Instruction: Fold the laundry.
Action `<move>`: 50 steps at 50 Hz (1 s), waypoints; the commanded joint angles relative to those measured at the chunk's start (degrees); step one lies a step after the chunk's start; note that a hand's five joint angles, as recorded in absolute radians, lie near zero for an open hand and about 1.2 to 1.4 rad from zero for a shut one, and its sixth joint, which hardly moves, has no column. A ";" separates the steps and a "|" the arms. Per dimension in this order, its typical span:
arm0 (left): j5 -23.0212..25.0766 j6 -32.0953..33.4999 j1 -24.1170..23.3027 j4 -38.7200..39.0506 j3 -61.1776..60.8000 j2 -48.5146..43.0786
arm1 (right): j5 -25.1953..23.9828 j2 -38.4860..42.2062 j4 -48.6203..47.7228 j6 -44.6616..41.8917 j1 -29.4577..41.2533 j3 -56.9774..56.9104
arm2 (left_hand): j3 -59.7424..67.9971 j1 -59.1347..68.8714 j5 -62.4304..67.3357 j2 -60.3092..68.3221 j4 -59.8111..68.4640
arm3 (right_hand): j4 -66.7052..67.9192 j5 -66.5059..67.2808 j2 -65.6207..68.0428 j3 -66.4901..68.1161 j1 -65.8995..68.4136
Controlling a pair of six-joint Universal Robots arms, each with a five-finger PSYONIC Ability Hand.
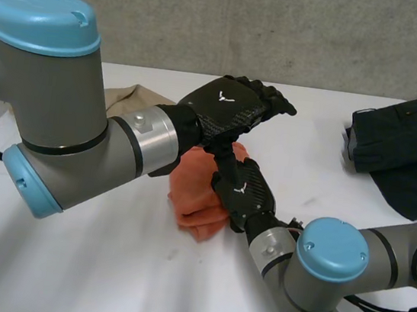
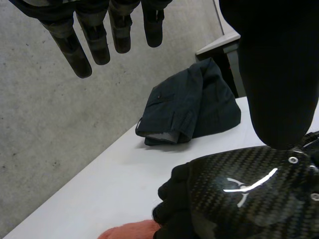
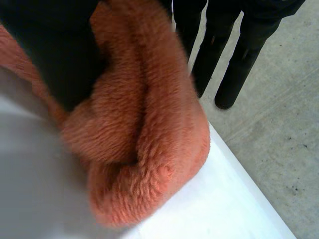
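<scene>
An orange fleecy cloth (image 1: 196,201) lies bunched in the middle of the white table (image 1: 102,265). My right hand (image 1: 243,192) reaches into it from the near right. In the right wrist view a thick fold of the orange cloth (image 3: 149,144) sits between the thumb (image 3: 55,55) and the straight fingers (image 3: 229,64), which pinch it. My left hand (image 1: 234,107) hovers above the cloth and the right hand, its fingers (image 2: 79,45) straight and holding nothing. Under its palm the left wrist view shows the back of the right hand (image 2: 244,194).
A folded dark garment (image 1: 406,147) lies at the table's far right and shows beyond the left hand's fingertips as the dark garment (image 2: 189,107). A beige cloth (image 1: 128,98) lies behind the left forearm. The table's far edge meets a grey wall.
</scene>
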 commanded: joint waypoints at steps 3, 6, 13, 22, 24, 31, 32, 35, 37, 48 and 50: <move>-0.05 -0.07 0.21 -0.04 -0.15 0.44 | -0.08 2.60 0.45 -0.04 -0.28 -4.42 | -1.71 -0.21 -2.26 -1.23 -1.13 | 26.54 29.21 26.11 26.61 29.20; -0.23 -0.08 0.47 0.05 -0.06 0.62 | 0.10 1.63 0.45 0.13 -0.28 -5.21 | -1.71 -0.21 -2.26 -1.23 -1.13 | 26.54 29.21 26.11 26.61 29.20; -1.81 -0.08 2.14 0.05 0.64 2.37 | -1.57 -2.50 -1.38 0.40 -4.57 -6.88 | -1.71 -0.21 -2.26 -1.23 -1.13 | 26.54 29.21 26.11 26.61 29.20; -2.51 -0.51 3.20 3.04 0.99 5.54 | -5.53 -5.75 -5.26 0.31 -16.26 -13.64 | -1.71 -0.21 -2.26 -1.23 -1.13 | 26.54 29.21 26.11 26.61 29.20; -2.51 -0.60 3.20 3.30 1.08 5.89 | -6.31 -5.93 -5.17 0.39 -19.50 -16.54 | -1.71 -0.21 -2.26 -1.23 -1.13 | 26.54 29.21 26.11 26.61 29.20; -2.51 -0.69 2.94 3.30 1.08 6.59 | -10.70 -5.49 -5.35 2.32 -28.82 -24.89 | -1.71 -0.21 -2.26 -1.23 -1.13 | 26.54 29.21 26.11 26.61 29.20; -2.51 -0.78 2.76 3.30 1.00 6.59 | -11.15 -5.32 -5.35 2.94 -30.06 -25.77 | -1.71 -0.21 -2.26 -1.23 -1.13 | 26.54 29.21 26.11 26.61 29.20; -2.51 -0.78 2.67 3.22 0.91 6.68 | -12.12 -3.74 -5.26 6.44 -35.15 -29.02 | -1.71 -0.21 -2.26 -1.23 -1.13 | 26.54 29.21 26.11 26.61 29.20; -2.51 -0.78 2.59 3.22 0.73 6.68 | -12.91 -2.51 -5.09 8.30 -37.53 -30.08 | -1.71 -0.21 -2.26 -1.23 -1.13 | 26.54 29.21 26.11 26.61 29.20; -2.51 -0.69 1.80 3.13 0.29 6.42 | -28.37 7.86 0.09 11.82 -51.60 -31.06 | -1.71 -0.21 -2.26 -1.23 -1.13 | 26.54 29.21 26.11 26.61 29.20; -2.51 -0.69 1.71 3.13 0.20 6.24 | -30.47 10.31 1.15 11.82 -53.79 -30.97 | -1.71 -0.21 -2.26 -1.23 -1.13 | 26.54 29.21 26.11 26.61 29.20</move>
